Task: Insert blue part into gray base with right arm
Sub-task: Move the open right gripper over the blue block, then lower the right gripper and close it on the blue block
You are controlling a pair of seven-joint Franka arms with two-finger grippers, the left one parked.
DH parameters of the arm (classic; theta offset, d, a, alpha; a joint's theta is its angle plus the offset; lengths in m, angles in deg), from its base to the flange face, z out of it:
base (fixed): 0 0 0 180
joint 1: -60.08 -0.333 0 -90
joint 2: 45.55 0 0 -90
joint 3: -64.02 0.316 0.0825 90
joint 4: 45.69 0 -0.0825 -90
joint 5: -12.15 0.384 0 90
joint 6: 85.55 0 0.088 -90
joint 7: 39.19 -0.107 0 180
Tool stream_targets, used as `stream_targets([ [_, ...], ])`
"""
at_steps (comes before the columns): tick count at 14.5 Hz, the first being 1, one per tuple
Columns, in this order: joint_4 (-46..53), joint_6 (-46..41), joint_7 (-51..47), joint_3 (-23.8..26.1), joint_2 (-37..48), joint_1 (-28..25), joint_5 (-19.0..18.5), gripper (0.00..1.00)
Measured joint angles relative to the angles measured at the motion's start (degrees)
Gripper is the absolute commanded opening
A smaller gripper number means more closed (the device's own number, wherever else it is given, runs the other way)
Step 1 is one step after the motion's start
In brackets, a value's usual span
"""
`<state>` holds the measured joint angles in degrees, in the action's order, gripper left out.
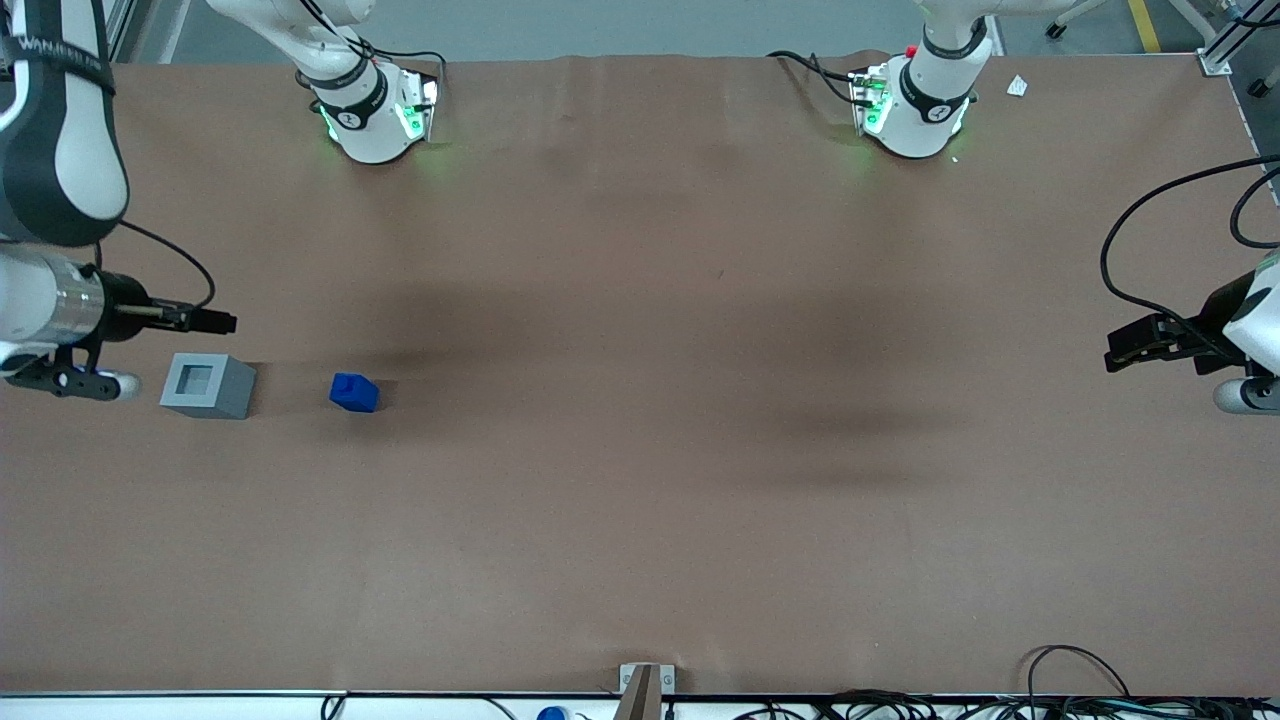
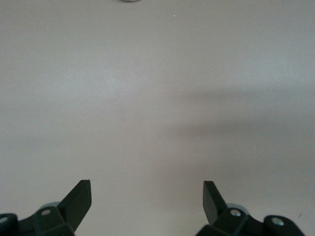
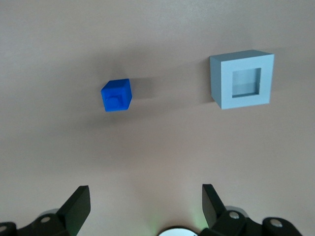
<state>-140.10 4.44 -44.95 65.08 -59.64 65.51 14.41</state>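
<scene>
Brown table (image 1: pixel 640 450), gripper (image 3: pixel 146 206) agape above.

White right arm (image 1: pixel 55 120) with black panels, silver wrist ring, black tool (image 1: pixel 215 322)

The right arm (image 1: pixel 55 180) is cut off at the front view's edge, its gripper (image 1: pixel 215 322) too small to read; the wrist view crops its fingers (image 3: pixel 78 206) at their bases.

I log: brown table cover (image 1: pixel 640 480); white paper scrap (image 1: pixel 1017 86) near frame's top edge; metal bracket (image 1: pixel 646 680) at bottom-centre edge.
</scene>
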Motion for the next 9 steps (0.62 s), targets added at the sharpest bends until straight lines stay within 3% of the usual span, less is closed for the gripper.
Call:
stream_targets([
  [4, -0.14, 6.26, 0.07, 0.36, -6.89, -0.39, 7.07, 1.0],
  [9, -7.74, 24.41, 0.05, 0.7, -9.29, -5.41, 7.68, 1.0],
])
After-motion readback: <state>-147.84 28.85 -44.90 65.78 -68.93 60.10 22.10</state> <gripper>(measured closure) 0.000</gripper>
